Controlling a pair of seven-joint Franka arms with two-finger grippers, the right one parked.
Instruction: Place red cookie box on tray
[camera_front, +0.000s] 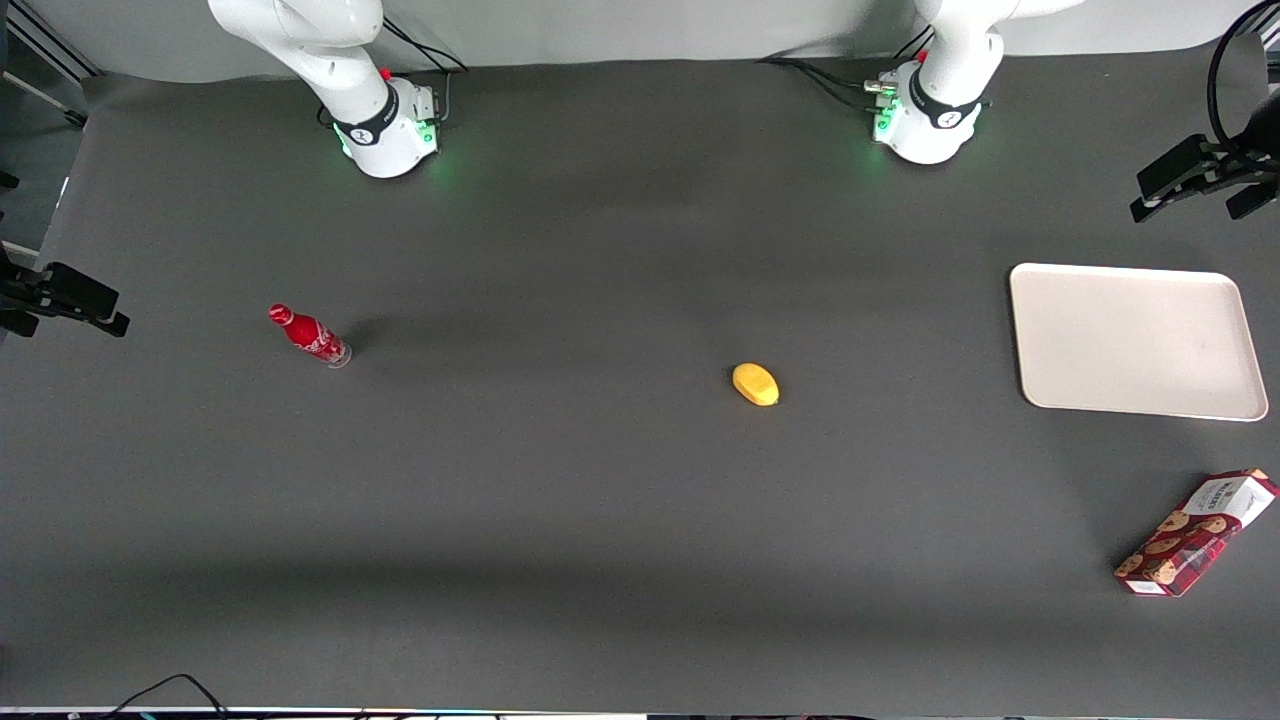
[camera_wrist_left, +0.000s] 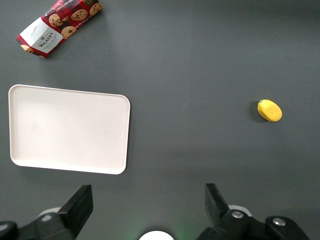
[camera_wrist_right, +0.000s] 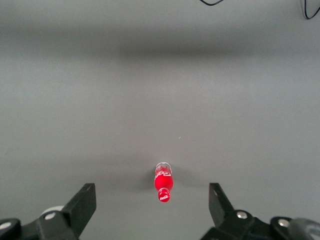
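Gripper (camera_wrist_left: 148, 200) raised high above table (camera_front: 600, 500), fingers (camera_wrist_left: 80, 205) spread wide, nothing between them, only tips in view. Cookie box (camera_wrist_left: 59, 26) lies flat on table, well apart from gripper, with tray (camera_wrist_left: 67, 129) between the two. In front view, box (camera_front: 1196, 533) sits nearer camera than tray (camera_front: 1135, 340), not touching it, at working arm's end. Box: long narrow carton, red tartan, cookie prints, white label end. Tray: flat, off-white, rounded corners, low rim. Yellow oval object (camera_front: 755, 384) mid-table; kind unclear. Small red bottle (camera_front: 309, 336) stands toward parked arm's end.
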